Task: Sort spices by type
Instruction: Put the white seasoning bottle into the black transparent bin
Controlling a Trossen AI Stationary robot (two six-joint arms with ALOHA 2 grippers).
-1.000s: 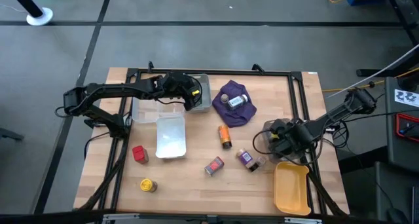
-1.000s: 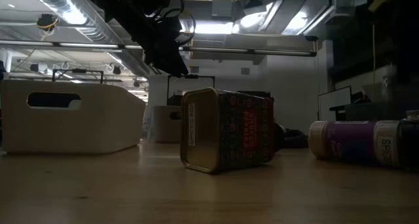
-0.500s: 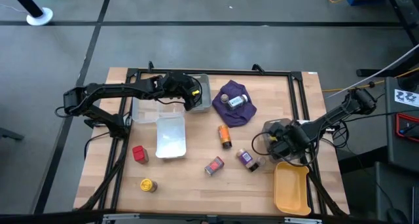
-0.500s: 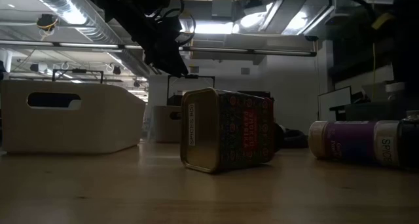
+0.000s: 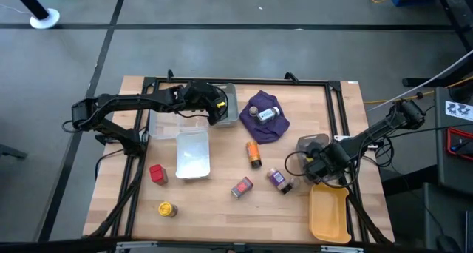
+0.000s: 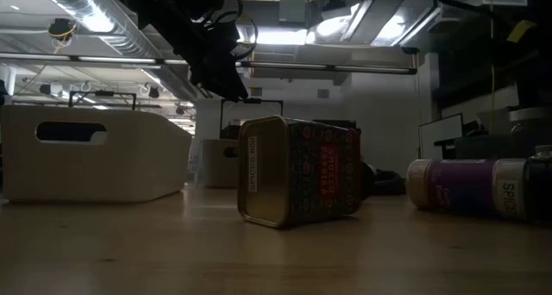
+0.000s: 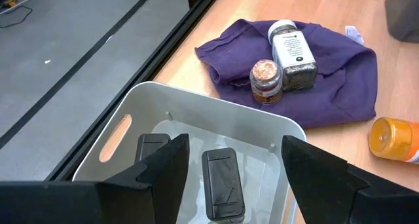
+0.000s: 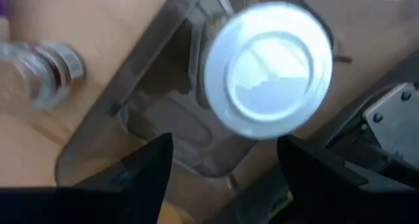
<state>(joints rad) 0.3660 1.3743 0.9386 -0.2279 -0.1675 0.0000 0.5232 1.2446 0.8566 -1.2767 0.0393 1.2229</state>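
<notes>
the wooden worktop [image 5: 222,208] stood on a grey floor, framed by black rails, with both dark arms reaching in from its sides. the left hand [image 5: 219,111] hung over the grey tray [image 5: 230,98] at the far side of the worktop; its wrist view showed its fingers [image 7: 160,165] parted with nothing between them, and two dark grey tins [image 7: 221,185] lying in that tray below. the right hand [image 5: 316,164] was at the right side of the worktop, between a clear tray [image 5: 309,143] and the yellow tray [image 5: 329,212]. its wrist view showed its fingers [image 8: 147,168] spread apart, released, with a white-capped jar [image 8: 268,70] standing upright in the clear tray beyond them, touched by neither finger.

a purple cloth [image 5: 264,118] lay just beside the grey tray, and on it rested a white-capped jar on its side [image 7: 292,54] and a small upright jar of brownish spice [image 7: 266,82], touching each other. an orange jar [image 5: 253,154] lay on its side near the cloth's near edge. a purple-labelled jar [image 5: 278,180] lay on its side left of the right hand, with a small clear jar [image 5: 293,184] just beside it. a patterned red tin [image 5: 242,187] lay tipped over near the middle. a white tray [image 5: 193,154] sat near the left arm, with a red tin [image 5: 157,173] just beside it and a yellow jar [image 5: 167,208] nearer the front edge.
</notes>
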